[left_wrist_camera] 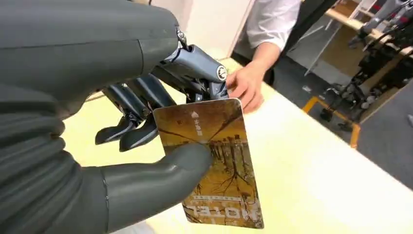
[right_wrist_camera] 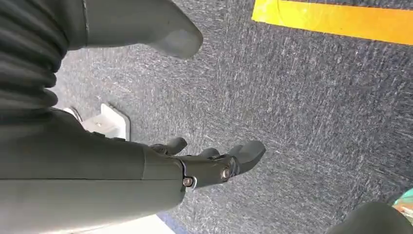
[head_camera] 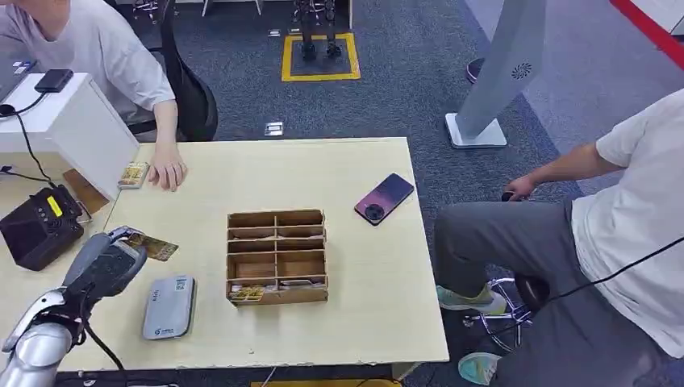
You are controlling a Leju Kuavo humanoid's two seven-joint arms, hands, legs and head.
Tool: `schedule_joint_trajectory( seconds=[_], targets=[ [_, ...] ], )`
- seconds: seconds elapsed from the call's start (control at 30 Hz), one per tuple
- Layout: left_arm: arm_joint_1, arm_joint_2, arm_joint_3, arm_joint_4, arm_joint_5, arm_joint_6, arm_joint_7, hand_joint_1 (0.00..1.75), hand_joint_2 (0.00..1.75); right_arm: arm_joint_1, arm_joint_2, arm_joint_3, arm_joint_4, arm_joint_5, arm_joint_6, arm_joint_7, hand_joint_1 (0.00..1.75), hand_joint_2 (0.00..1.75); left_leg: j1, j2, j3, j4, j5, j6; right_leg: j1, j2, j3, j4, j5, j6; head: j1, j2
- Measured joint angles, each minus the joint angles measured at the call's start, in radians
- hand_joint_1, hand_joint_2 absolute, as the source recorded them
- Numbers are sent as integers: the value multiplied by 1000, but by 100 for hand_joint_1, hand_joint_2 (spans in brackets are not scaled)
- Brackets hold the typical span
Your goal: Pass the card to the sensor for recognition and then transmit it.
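Pale wooden table (head_camera: 355,322) carries a brown wooden divided box (head_camera: 277,256), cards lying in its nearest slots. At the left edge, the left hand (head_camera: 105,266) pinches a gold-brown hotel card (left_wrist_camera: 214,161) between thumb and fingers. The right hand (right_wrist_camera: 204,163) hangs over grey carpet, fingers apart, holding nothing.

a wooden compartment box (head_camera: 277,256) stands near the middle of the table (head_camera: 371,322), with a few cards in its front row. a dark phone (head_camera: 384,197) lies face down toward the right edge. at the far left corner a person's hand (head_camera: 167,172) rests flat beside a small stack of cards (head_camera: 133,174). a black device with a yellow label (head_camera: 40,226) sits on the adjoining surface, off the table's left edge. a second person sits beyond the right edge.
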Motion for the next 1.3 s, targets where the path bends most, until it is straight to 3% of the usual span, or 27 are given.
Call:
schedule_joint_trajectory(
  seconds=[0.23,1.3],
  targets=[
    [52,0,21,-5,-19,7,-9,175,175,0,1,0,5,-8,-3,-3,0,175,0,0,0,0,0,0,0,0,0,0,0,0,0,0],
    [125,-3,29,-6,-80,21,-9,175,175,-1,2,0,6,-23,-2,-3,0,175,0,0,0,0,0,0,0,0,0,0,0,0,0,0]
  ],
)
